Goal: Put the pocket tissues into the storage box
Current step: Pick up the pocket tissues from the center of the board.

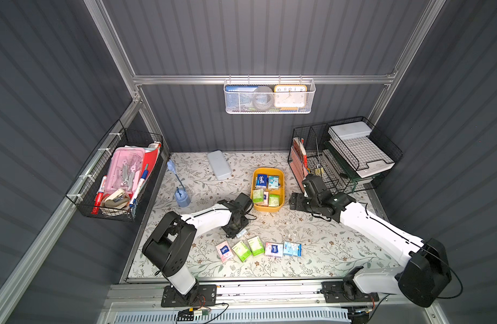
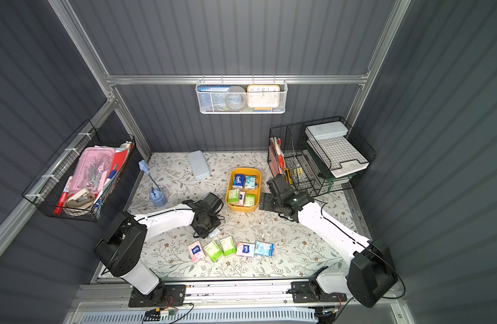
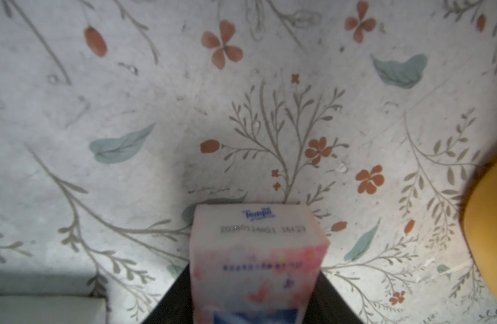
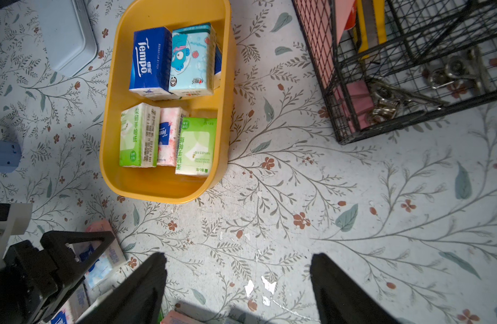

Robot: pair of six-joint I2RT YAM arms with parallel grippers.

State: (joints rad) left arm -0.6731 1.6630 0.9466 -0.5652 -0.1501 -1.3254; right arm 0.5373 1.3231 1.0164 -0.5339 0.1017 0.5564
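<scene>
the left gripper [image 3: 254,268] is seen clamped on a pink-and-white tissue packet [image 3: 258,232], plastic-wrapped and marked with a blue label. its black fingers [image 3: 171,297] are pressed against both sides of the packet in the left wrist view. the packet is held end-on over the floral-patterned table cover [image 3: 129,84]; whether it is lifted clear of the cover cannot be told.

in both top views this gripper is pointed downward just behind a row of five flat wrapped packets laid near the front edge of the table: a pink packet [image 1: 224,251], a lime green packet [image 1: 242,251], a second lime green packet [image 1: 256,245], a pink-white packet with a blue label [image 1: 274,249] and a light blue packet [image 1: 292,248].

the yellow-orange plastic storage box [image 1: 268,208], rectangular with rounded corners, is set between the two grippers. inside it, a dark blue packet [image 4: 150,60] and a light blue cartoon-printed packet [image 4: 192,59] are stood side by side at the far end. three more packets [image 4: 168,134], two green and one pink-white, are packed together at the near end.

the right gripper [image 4: 237,280] is held with its fingers wide apart and nothing between them, over bare cover just beside the box. a grey flat lidded case [image 1: 219,165] is laid near the back wall, and a black wire rack [image 1: 340,157] is stood at the right.
</scene>
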